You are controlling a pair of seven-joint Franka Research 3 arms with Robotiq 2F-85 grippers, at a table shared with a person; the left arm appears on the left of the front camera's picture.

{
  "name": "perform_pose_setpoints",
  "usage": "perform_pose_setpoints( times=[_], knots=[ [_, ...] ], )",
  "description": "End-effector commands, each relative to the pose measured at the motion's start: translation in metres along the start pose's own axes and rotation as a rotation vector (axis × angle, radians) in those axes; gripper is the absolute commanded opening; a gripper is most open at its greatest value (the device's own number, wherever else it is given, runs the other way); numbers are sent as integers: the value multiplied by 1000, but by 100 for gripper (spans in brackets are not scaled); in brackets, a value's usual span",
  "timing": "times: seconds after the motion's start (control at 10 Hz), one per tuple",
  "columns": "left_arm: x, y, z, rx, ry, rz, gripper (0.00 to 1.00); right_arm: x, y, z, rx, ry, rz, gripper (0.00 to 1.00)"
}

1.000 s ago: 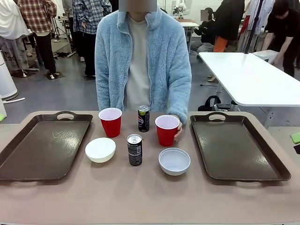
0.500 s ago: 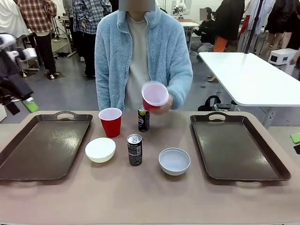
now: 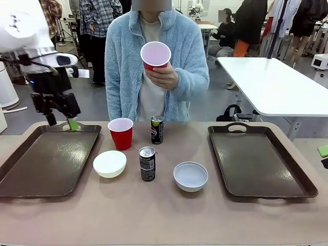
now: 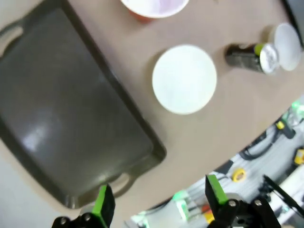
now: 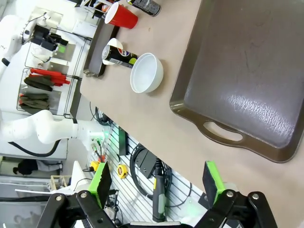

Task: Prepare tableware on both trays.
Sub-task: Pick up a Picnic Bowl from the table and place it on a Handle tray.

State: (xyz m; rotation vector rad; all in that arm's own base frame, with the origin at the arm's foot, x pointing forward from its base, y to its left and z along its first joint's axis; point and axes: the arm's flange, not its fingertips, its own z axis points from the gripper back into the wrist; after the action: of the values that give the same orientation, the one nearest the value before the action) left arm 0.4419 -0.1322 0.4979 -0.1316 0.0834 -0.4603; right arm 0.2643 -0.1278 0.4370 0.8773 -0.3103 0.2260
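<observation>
The person at the far side holds one red cup (image 3: 155,55) up at chest height in one hand. The other red cup (image 3: 121,133) stands on the table beside two dark cans (image 3: 157,129) (image 3: 147,163) and two white bowls (image 3: 109,163) (image 3: 190,176). A brown tray (image 3: 36,169) lies at the left, a matching tray (image 3: 261,159) at the right. My left gripper (image 3: 62,122) hangs open above the left tray's near handle. From its wrist I see that tray (image 4: 66,104), a bowl (image 4: 184,79) and a can (image 4: 251,56). My right gripper (image 5: 156,183) is open off to the right of the right tray.
A white table (image 3: 277,82) stands behind at the right, and people move about in the background. The right wrist view also takes in a bowl (image 5: 147,72), a can (image 5: 118,56) and the table's near edge with cables below it.
The person has lifted the right red cup from the table up to chest height. My left arm has come in from the left and now hangs over the left tray's near end.
</observation>
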Motion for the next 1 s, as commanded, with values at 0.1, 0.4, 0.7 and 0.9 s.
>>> perform_pose_setpoints(
  times=[0.1,0.4,0.7,0.9],
  knots=[
    [6,-4,-40,57,-95,42,100,2,-1,0,30,-18,12,100],
    [12,-15,-74,93,-157,43,100,2,-1,0,30,-18,12,100],
    [22,-29,-110,162,-189,80,100,2,-1,0,30,-18,12,100],
    [32,-29,-129,162,-164,91,100,2,-1,0,30,-18,12,100]
  ],
)
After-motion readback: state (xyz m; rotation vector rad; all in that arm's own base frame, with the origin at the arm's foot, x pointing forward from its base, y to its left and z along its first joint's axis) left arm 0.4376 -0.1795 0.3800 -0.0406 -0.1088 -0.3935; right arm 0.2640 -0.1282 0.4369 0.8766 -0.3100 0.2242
